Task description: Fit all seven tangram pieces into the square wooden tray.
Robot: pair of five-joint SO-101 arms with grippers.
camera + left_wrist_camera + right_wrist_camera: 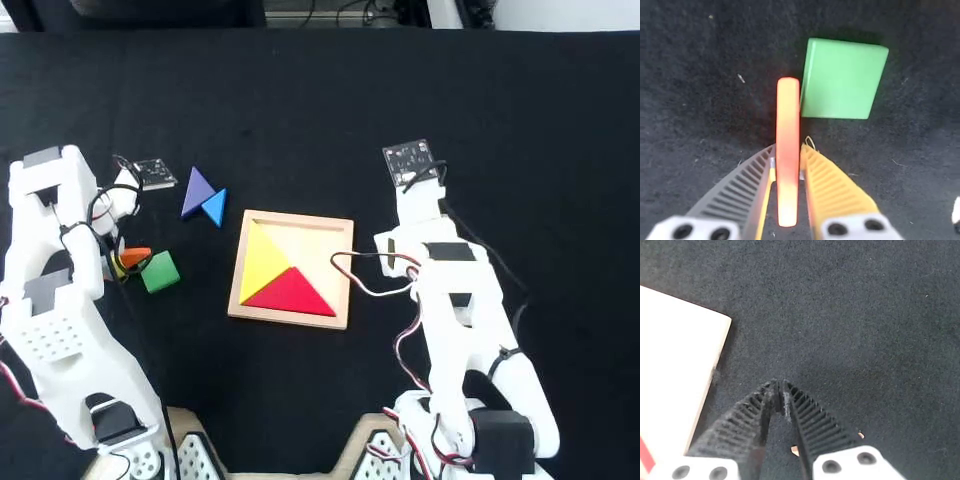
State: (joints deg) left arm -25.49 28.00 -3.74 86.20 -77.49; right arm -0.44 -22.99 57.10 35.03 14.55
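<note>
The square wooden tray (300,221) lies mid-table, holding a yellow triangle (264,262) and a red triangle (292,293). Left of it, my left gripper (788,150) is shut on an orange piece (788,125) held on edge, seen from above as orange piece (136,256). A green square (842,80) lies flat just beside it, at green square (160,271). A purple triangle (197,190) and a blue triangle (214,206) touch each other farther back. My right gripper (779,390) is shut on nothing, just off the tray's (675,365) right edge.
The black cloth (330,110) covers the whole table. The right arm (445,270) stands to the right of the tray, with a loose cable (360,275) looping over the tray's right rim. The arm bases sit at the near edge.
</note>
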